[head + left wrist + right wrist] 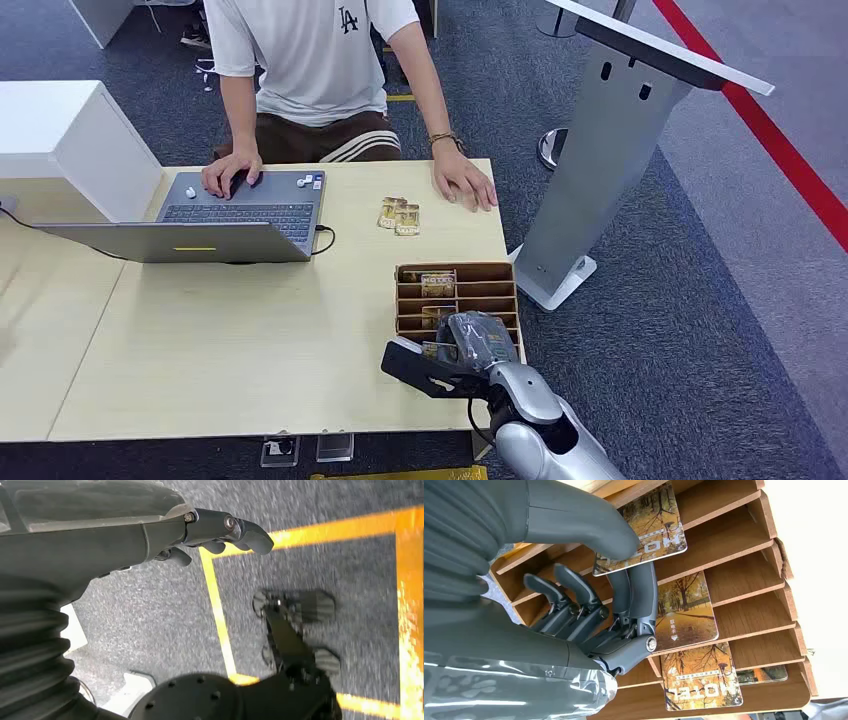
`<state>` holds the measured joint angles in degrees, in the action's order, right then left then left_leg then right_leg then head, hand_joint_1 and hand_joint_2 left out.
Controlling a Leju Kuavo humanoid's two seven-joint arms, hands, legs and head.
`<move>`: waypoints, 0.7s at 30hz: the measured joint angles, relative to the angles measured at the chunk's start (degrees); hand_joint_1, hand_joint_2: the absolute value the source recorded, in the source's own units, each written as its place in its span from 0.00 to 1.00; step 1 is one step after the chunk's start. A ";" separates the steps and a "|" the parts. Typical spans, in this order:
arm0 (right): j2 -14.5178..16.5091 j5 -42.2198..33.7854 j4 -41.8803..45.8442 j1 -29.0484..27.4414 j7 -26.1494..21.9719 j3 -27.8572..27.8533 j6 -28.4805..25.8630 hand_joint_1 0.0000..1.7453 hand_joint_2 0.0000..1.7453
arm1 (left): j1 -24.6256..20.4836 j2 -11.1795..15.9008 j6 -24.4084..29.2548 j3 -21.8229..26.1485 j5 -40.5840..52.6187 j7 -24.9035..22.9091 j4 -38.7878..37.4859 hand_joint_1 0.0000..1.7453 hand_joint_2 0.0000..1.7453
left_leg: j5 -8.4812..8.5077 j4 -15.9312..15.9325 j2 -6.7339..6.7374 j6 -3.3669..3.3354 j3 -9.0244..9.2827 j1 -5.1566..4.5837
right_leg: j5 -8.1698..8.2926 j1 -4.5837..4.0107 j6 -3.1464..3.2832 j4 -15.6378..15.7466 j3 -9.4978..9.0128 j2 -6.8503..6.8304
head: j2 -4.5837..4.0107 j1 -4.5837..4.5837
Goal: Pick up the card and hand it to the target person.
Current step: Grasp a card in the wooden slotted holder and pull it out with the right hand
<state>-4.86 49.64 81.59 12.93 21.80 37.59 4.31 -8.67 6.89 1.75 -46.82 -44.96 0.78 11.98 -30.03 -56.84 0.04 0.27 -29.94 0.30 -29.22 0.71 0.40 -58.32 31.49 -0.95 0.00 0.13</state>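
Between the wooden card rack (458, 296) and the person's hand (464, 183) on the far edge lies a bare strip of table (250, 340), broken only by loose cards (400, 216). The open laptop (220, 215) blocks the far left side, its cable trailing just beside it. Right of the table edge a grey slanted stand (600, 170) walls off that side. The rack's slats leave narrow slots around the right hand (589, 600).

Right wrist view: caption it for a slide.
Grey right hand pinching an autumn-print hotel card over the slotted wooden card rack.
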 joint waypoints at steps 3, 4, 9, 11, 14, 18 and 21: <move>0.03 -0.01 -0.08 0.00 -0.01 0.00 -0.03 0.99 1.00 | -0.02 0.25 -0.13 -0.04 0.03 0.03 0.00 0.00 1.00 | 0.00 0.00 0.00 0.00 0.01 0.00 | 0.00 0.00 0.00 0.00 0.00 0.00 | 0.00 -0.02; 0.03 -0.02 -0.10 0.00 -0.01 0.00 -0.04 0.99 1.00 | -0.02 0.37 -0.14 -0.05 0.05 -0.02 0.00 0.00 1.00 | 0.00 0.00 0.00 0.00 0.01 0.00 | 0.00 0.00 0.00 0.00 0.00 0.00 | 0.00 -0.03; 0.03 -0.20 -0.09 0.00 -0.01 -0.06 -0.10 0.99 1.00 | -0.01 0.72 0.08 -0.07 -0.01 -0.14 0.00 0.00 1.00 | 0.00 0.00 0.00 0.00 0.00 0.00 | 0.00 0.00 0.00 0.00 0.00 0.00 | 0.00 -0.04; 0.02 -0.43 -0.07 0.00 -0.01 -0.15 -0.16 0.99 1.00 | 0.01 0.83 0.28 -0.06 -0.15 -0.16 0.00 0.00 1.00 | 0.00 0.00 0.00 0.00 0.00 0.00 | 0.00 0.00 0.00 0.00 0.00 0.00 | 0.00 -0.03; -0.15 -0.91 0.76 -0.02 -0.20 -0.57 -0.20 0.99 1.00 | 0.08 0.96 0.86 -0.06 -0.42 -0.38 0.00 0.00 1.00 | 0.00 0.00 0.00 0.00 0.01 0.00 | 0.00 0.00 0.00 0.00 0.00 0.00 | 0.00 -0.04; -1.02 -0.41 4.72 -0.04 -1.99 -2.39 -0.99 0.99 1.00 | 0.33 1.06 1.18 -0.05 -0.73 -0.28 0.00 0.00 1.00 | 0.01 -0.01 0.00 0.00 0.01 0.00 | 0.01 0.00 0.00 0.00 0.01 0.00 | 0.00 -0.04; -1.86 1.82 9.47 -0.13 -5.28 -4.57 -4.20 0.99 1.00 | 0.58 1.09 1.18 -0.05 -0.98 0.38 0.00 0.00 1.00 | 0.01 -0.02 0.01 -0.01 0.02 0.00 | 0.01 0.00 0.00 0.00 0.02 0.01 | 0.00 -0.03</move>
<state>-6.72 51.45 91.07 12.80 16.52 33.02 0.11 -8.09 7.99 2.93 -46.87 -45.94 1.16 11.98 -30.02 -56.86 0.04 0.26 -29.92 0.30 -29.21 0.71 0.39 -58.32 31.50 -0.94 0.00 0.10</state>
